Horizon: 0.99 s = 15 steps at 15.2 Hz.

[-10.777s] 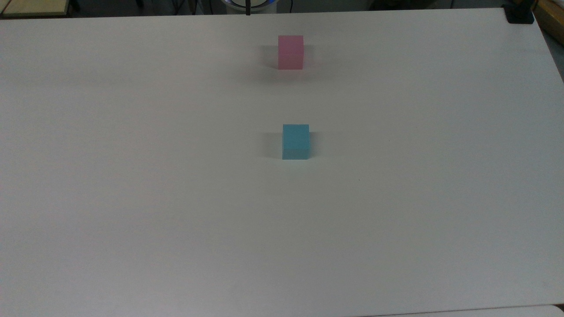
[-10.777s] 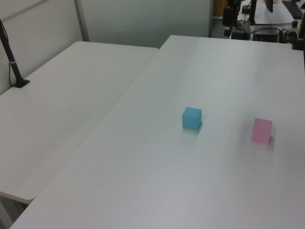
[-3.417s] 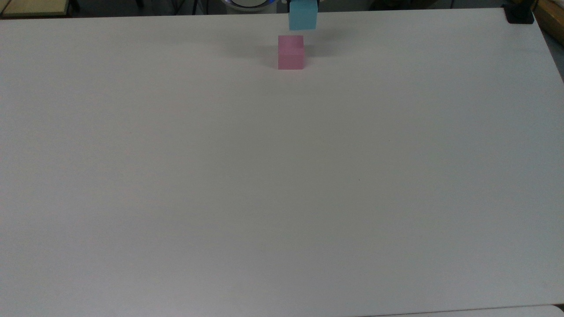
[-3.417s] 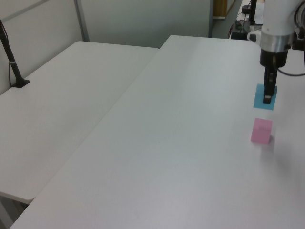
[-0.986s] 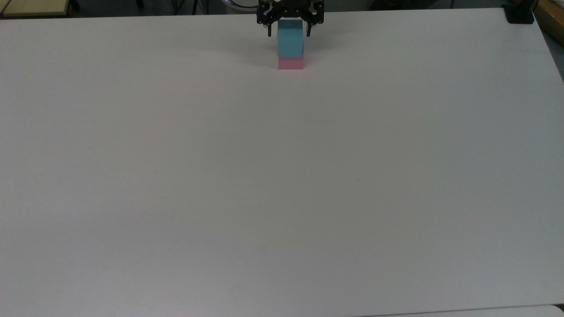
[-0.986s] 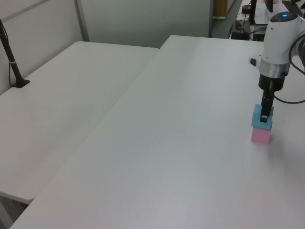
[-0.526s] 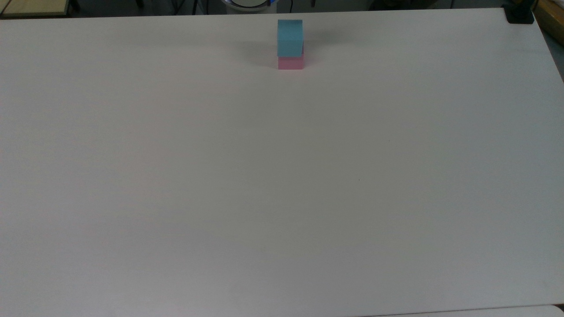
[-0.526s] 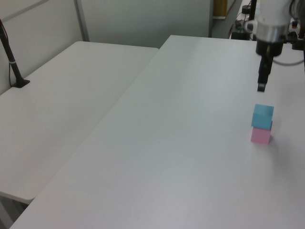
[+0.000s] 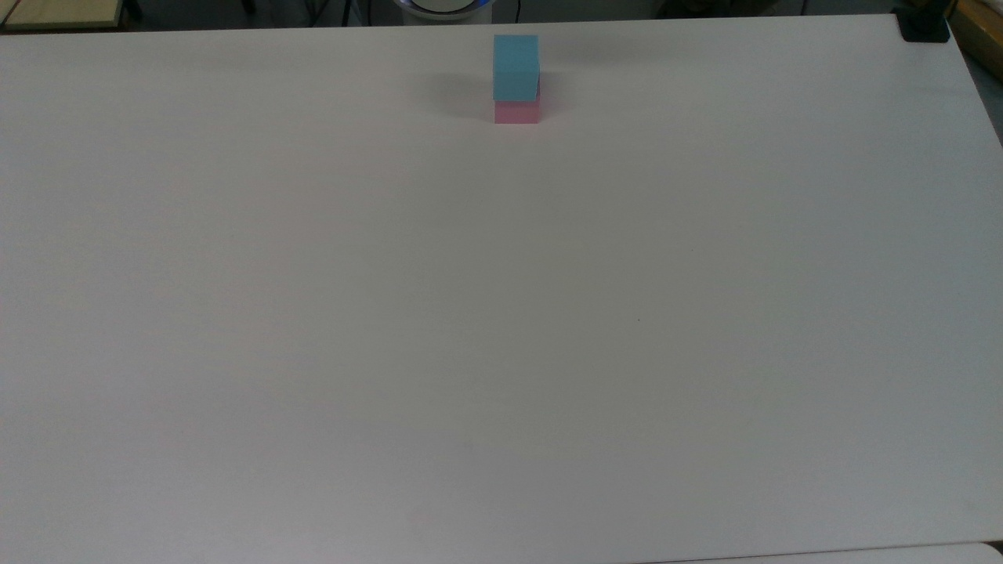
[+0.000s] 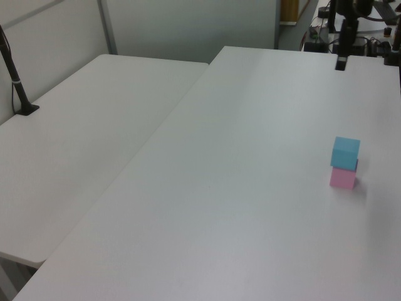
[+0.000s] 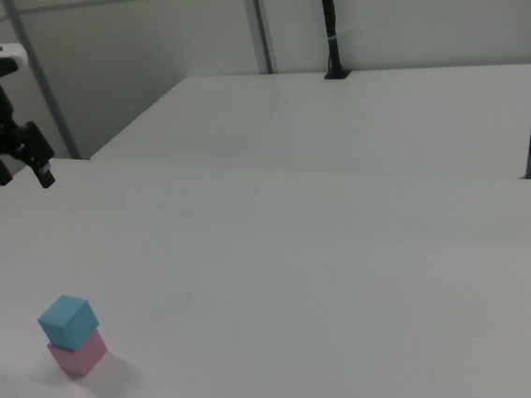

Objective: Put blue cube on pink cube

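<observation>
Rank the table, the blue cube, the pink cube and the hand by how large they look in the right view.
1. The table, by far the largest.
2. The hand, open and raised well above the stack; it sits farther from the camera, so its rank is unsure.
3. The blue cube.
4. The pink cube, partly covered by the blue one; the two cubes look alike in size.

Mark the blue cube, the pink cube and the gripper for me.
blue cube point(image 9: 515, 56): top view, its top face.
pink cube point(image 10: 343, 178): left view, its near side face.
gripper point(image 11: 24, 173): right view, gap between its open fingers.
</observation>
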Available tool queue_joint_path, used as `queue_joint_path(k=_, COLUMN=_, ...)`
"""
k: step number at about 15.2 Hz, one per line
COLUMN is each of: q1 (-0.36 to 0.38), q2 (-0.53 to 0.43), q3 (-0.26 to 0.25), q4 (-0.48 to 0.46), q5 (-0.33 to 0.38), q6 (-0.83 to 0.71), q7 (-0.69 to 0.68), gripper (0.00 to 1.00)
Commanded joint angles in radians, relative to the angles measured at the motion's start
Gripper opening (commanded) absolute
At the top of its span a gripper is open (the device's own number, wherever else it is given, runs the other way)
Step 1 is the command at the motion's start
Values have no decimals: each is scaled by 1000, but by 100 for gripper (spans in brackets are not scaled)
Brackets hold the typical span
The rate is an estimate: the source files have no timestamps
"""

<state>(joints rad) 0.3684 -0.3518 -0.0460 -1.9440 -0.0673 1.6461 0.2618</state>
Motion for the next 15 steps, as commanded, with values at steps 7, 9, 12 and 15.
queue_joint_path(k=7, q1=-152, q2=376, q3=-9, q4=379, q5=41, q6=-31, q7=-145, gripper=100)
queue_joint_path(k=9, q1=-175, q2=375, q3=-9, q4=375, q5=41, q6=-34, q7=-180, gripper=100)
queue_joint_path(k=12, q1=-203, q2=375, q3=-9, q4=367, q5=41, q6=-38, q7=-207, gripper=100)
queue_joint_path(k=15, q1=-212, q2=373, q3=-9, q4=366, q5=31, q6=-38, q7=-208, gripper=100)
